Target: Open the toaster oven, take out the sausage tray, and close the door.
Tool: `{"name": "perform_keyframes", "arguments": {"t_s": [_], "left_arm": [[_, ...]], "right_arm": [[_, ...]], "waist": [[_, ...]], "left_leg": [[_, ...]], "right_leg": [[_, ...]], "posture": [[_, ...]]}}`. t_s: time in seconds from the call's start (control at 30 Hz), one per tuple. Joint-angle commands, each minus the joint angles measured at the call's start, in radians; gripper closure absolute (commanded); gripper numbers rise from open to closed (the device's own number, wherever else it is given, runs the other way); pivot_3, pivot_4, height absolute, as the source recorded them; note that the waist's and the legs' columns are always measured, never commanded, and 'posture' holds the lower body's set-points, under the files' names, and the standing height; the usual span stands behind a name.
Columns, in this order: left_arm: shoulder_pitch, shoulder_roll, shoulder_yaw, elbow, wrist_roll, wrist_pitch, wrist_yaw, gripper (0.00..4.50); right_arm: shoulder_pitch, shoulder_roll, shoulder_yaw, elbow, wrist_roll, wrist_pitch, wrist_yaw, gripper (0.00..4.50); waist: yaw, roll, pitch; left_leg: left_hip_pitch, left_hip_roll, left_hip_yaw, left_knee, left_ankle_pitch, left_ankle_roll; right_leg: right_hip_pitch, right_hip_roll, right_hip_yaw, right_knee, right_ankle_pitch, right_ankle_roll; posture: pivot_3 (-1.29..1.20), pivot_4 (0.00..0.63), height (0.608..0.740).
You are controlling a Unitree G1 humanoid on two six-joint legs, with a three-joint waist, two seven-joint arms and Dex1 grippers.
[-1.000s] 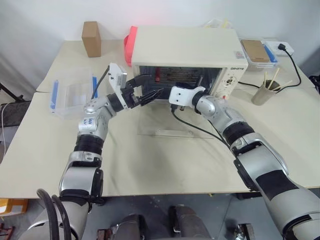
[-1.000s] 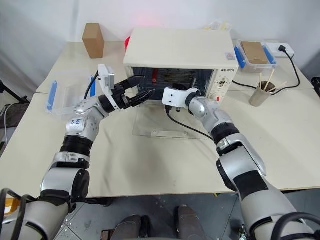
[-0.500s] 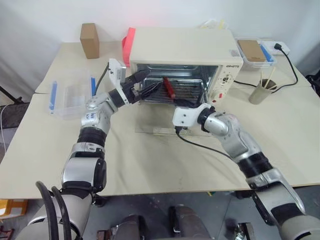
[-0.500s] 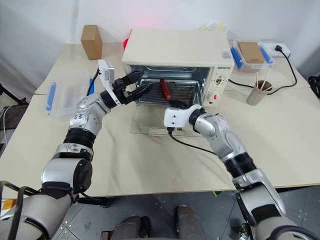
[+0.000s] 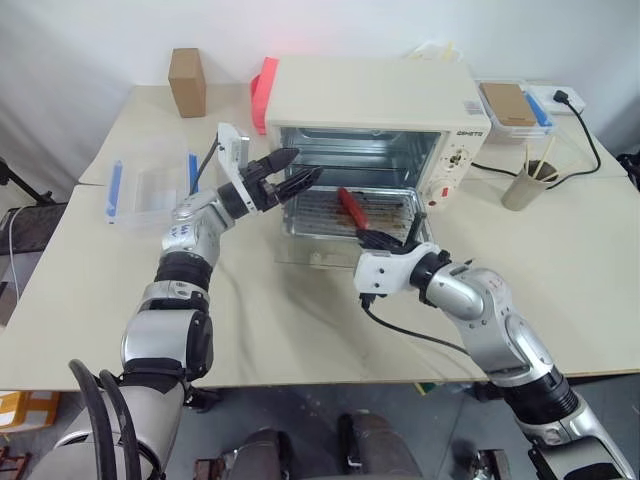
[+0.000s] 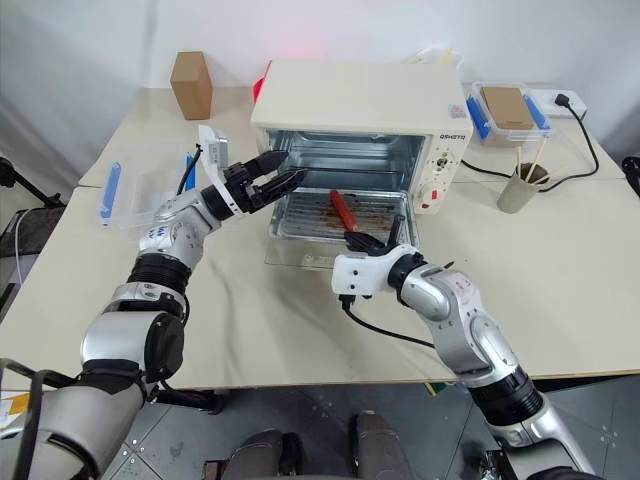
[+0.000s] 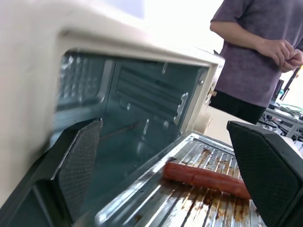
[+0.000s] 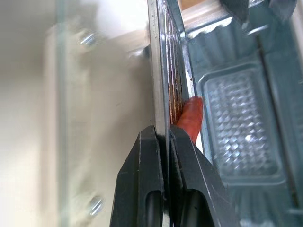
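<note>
The cream-white toaster oven [image 5: 370, 95] stands open at the back of the table. Its glass door [image 5: 300, 255] lies folded down flat in front of it. The silver sausage tray [image 5: 385, 205] sticks almost all the way out of the opening, above the door, with brown grease marks and one red sausage [image 5: 350, 207] on it. My right gripper [image 5: 388, 240] is shut on the tray's front rim; in the right wrist view the fingers [image 8: 151, 179] pinch the thin metal edge. My left gripper [image 5: 300, 180] hovers open at the left side of the opening, level with the tray, holding nothing.
A clear plastic box with blue clasps [image 5: 150, 185] sits left of the oven, and a cardboard box [image 5: 186, 80] stands at the back left. A cup of sticks [image 5: 525, 185] and a lidded container [image 5: 512, 102] stand to the right. A person [image 7: 255, 56] stands beyond the table.
My right gripper has drawn back toward me, and the tray with the sausage has slid out of the oven with it. The left gripper has stayed open at the opening.
</note>
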Motion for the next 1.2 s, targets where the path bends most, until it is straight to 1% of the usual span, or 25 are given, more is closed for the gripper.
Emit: {"name": "perform_keyframes", "arguments": {"t_s": [0.03, 0.1, 0.13, 0.2, 0.27, 0.33, 0.37, 0.5, 0.6, 0.73, 0.83, 0.87, 0.93, 1.0, 1.1, 1.2], "left_arm": [[-0.024, 0.082, 0.043, -0.029, -0.05, 0.261, 0.01, 0.0], [-0.019, 0.108, 0.04, -0.051, -0.061, 0.37, -0.003, 0.0], [-0.012, 0.13, 0.034, -0.067, -0.068, 0.46, -0.015, 0.0], [-0.001, 0.191, -0.02, -0.101, -0.062, 0.707, -0.037, 0.0], [0.015, 0.226, -0.049, -0.143, -0.074, 0.86, -0.056, 0.0], [0.012, 0.236, -0.002, -0.179, -0.149, 1.054, -0.043, 0.0], [0.012, 0.236, 0.017, -0.193, -0.17, 1.114, -0.032, 0.0], [0.047, 0.205, 0.063, -0.27, -0.201, 1.236, 0.048, 0.0], [0.061, 0.168, 0.137, -0.298, -0.226, 1.301, 0.121, 0.0], [0.083, 0.124, 0.204, -0.345, -0.251, 1.368, 0.187, 0.0], [0.091, 0.1, 0.248, -0.359, -0.255, 1.392, 0.237, 0.59], [0.092, 0.094, 0.26, -0.364, -0.255, 1.395, 0.251, 0.85], [0.092, 0.085, 0.287, -0.366, -0.257, 1.406, 0.277, 1.52], [0.091, 0.081, 0.305, -0.352, -0.272, 1.415, 0.298, 2.1], [0.091, 0.078, 0.312, -0.33, -0.307, 1.417, 0.325, 3.07], [0.094, 0.071, 0.323, -0.313, -0.338, 1.417, 0.357, 3.93]], "right_arm": [[0.02, -0.019, -0.037, -0.095, -0.01, 0.005, 0.013, 4.46], [0.03, -0.02, -0.037, -0.104, -0.012, 0.007, 0.012, 4.46], [0.037, -0.023, -0.036, -0.11, -0.01, -0.001, 0.012, 4.46], [0.033, -0.033, -0.032, -0.119, -0.013, -0.058, -0.013, 4.46], [0.023, -0.032, -0.033, -0.119, -0.013, -0.09, -0.029, 4.46], [0.009, -0.034, -0.028, -0.101, -0.002, -0.125, -0.029, 4.46], [0.006, -0.034, -0.028, -0.094, 0.003, -0.136, -0.028, 4.46], [-0.023, -0.024, -0.019, -0.066, 0.0, -0.182, -0.04, 4.46], [-0.049, -0.014, -0.007, -0.041, 0.001, -0.205, -0.035, 4.46], [-0.077, 0.0, 0.001, -0.009, 0.007, -0.233, -0.034, 4.46], [-0.088, 0.006, -0.001, 0.007, 0.008, -0.246, -0.033, 4.46], [-0.089, 0.006, -0.003, 0.013, 0.009, -0.249, -0.033, 4.46], [-0.086, 0.005, -0.007, 0.02, 0.011, -0.257, -0.032, 4.46], [-0.082, 0.003, -0.011, 0.025, 0.015, -0.267, -0.033, 4.46], [-0.081, 0.004, -0.013, 0.031, 0.022, -0.279, -0.032, 4.46], [-0.079, 0.005, -0.014, 0.036, 0.037, -0.285, -0.028, 4.46]], "waist": [[-0.003, 0.0, 0.0], [-0.003, -0.001, 0.0], [-0.001, -0.001, 0.001], [0.0, -0.001, 0.001], [0.0, -0.002, 0.001], [0.002, -0.002, 0.001], [0.003, -0.003, 0.002], [0.006, -0.004, 0.002], [0.007, -0.004, 0.002], [0.003, -0.004, 0.002], [0.003, -0.004, 0.002], [0.003, -0.004, 0.002], [0.003, -0.004, 0.002], [0.003, -0.004, 0.002], [0.004, -0.004, 0.002], [0.004, -0.004, 0.002]], "left_leg": [[0.0, 0.0, 0.0, 0.0, 0.0, 0.0], [0.001, 0.0, 0.0, 0.0, 0.0, 0.0], [0.001, 0.0, 0.0, 0.0, 0.0, 0.0], [0.001, 0.0, -0.001, 0.0, 0.0, 0.0], [0.0, 0.0, -0.001, 0.0, -0.001, 0.0], [0.0, 0.0, -0.001, 0.0, -0.001, 0.0], [0.0, 0.0, -0.002, 0.0, -0.001, 0.0], [0.0, 0.0, -0.003, 0.001, -0.001, 0.0], [0.0, 0.0, -0.003, 0.001, -0.001, 0.0], [0.0, 0.0, -0.003, 0.002, -0.001, 0.0], [0.001, 0.0, -0.003, 0.002, -0.001, 0.0], [0.001, 0.0, -0.003, 0.002, -0.001, 0.0], [0.001, 0.0, -0.002, 0.002, -0.001, 0.0], [0.001, 0.0, -0.002, 0.002, -0.001, 0.0], [0.001, 0.0, -0.002, 0.002, -0.001, 0.0], [0.001, 0.0, -0.002, 0.002, -0.001, 0.0]], "right_leg": [[0.0, 0.0, 0.0, 0.001, 0.0, 0.0], [0.0, 0.001, 0.001, 0.001, 0.0, 0.0], [0.0, 0.001, 0.0, 0.001, 0.0, 0.0], [0.0, 0.001, 0.0, 0.001, 0.0, 0.0], [0.0, 0.001, 0.001, 0.001, 0.0, 0.0], [0.0, 0.0, 0.0, 0.001, 0.0, 0.0], [0.0, 0.0, 0.0, 0.001, 0.0, 0.0], [0.001, -0.001, 0.0, 0.001, 0.0, 0.0], [0.001, -0.001, 0.0, 0.002, 0.0, 0.0], [0.001, -0.001, 0.0, 0.003, 0.0, 0.0], [0.001, -0.001, -0.001, 0.003, 0.0, 0.0], [0.001, -0.001, 0.0, 0.003, 0.0, 0.0], [0.001, -0.001, 0.0, 0.003, 0.0, 0.0], [0.001, -0.001, 0.0, 0.003, 0.0, 0.0], [0.001, -0.001, -0.001, 0.003, 0.0, 0.0], [0.001, -0.001, 0.0, 0.003, 0.0, 0.0]], "posture": [[0.0, 0.15, 0.74], [0.0, 0.15, 0.74], [0.0, 0.15, 0.74], [0.0, 0.15, 0.74], [0.0, 0.15, 0.74], [0.0, 0.15, 0.74], [0.0, 0.15, 0.74], [0.0, 0.15, 0.74], [0.0, 0.15, 0.74], [0.0, 0.15, 0.74], [0.0, 0.15, 0.74], [0.0, 0.15, 0.74], [0.0, 0.15, 0.74], [0.0, 0.15, 0.74], [0.0, 0.15, 0.74], [0.0, 0.15, 0.74]]}}
